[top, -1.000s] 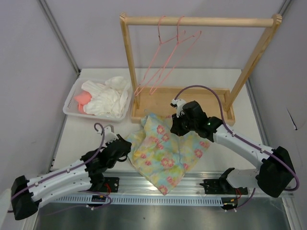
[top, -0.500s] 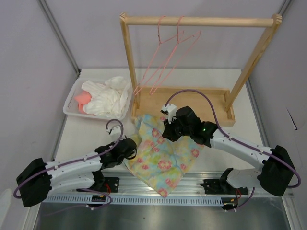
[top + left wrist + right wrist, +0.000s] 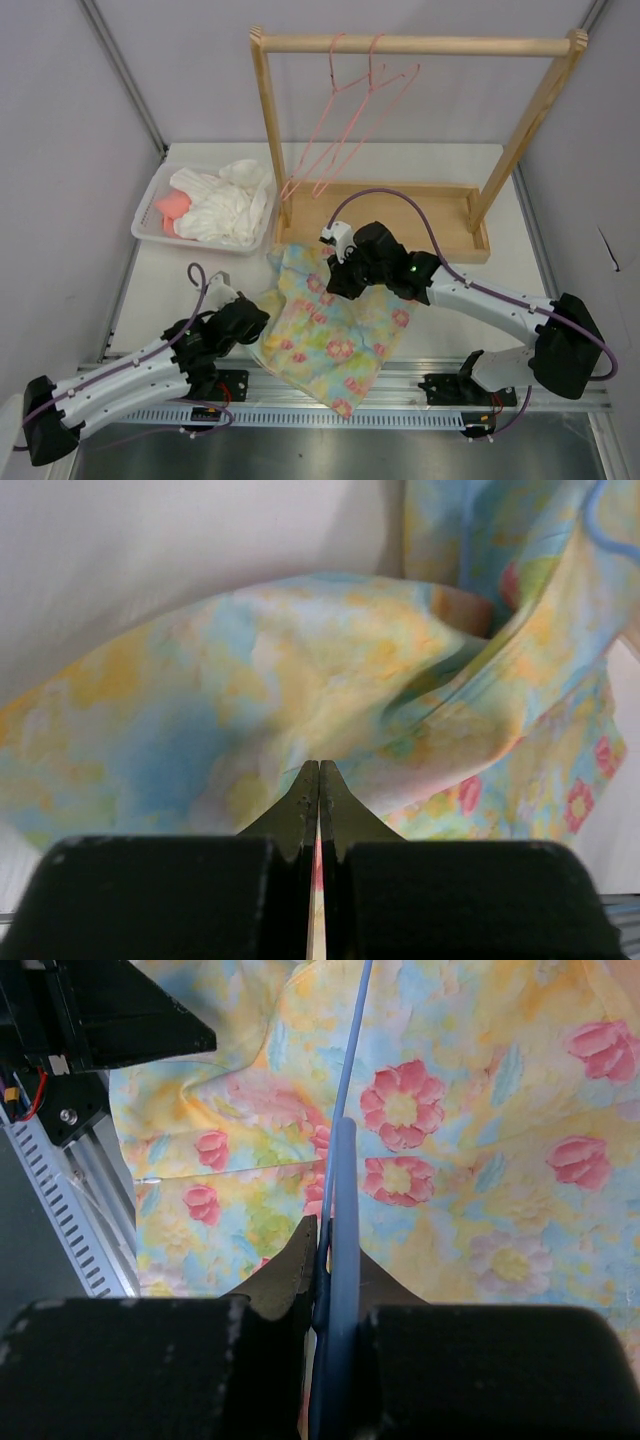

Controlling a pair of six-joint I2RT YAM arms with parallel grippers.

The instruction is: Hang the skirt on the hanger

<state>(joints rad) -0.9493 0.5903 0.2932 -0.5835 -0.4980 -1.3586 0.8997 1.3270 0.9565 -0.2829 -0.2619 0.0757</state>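
L gripper point(image 3: 319, 770) was clenched on an edge of the soft pastel patchwork flower-print skirt point(image 3: 335, 320); R gripper point(image 3: 325, 1230) grasped the thin light-blue wire hanger point(image 3: 350, 1050) over it.

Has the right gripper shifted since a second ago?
Yes. The right gripper has moved left and slightly nearer the arm bases, from in front of the middle of the rack tray toward the left post.

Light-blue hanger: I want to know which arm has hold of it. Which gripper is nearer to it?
Right. The right gripper is shut on the hanger, its wire lying over the skirt. The left gripper pinches the skirt's left edge, apart from the wire.
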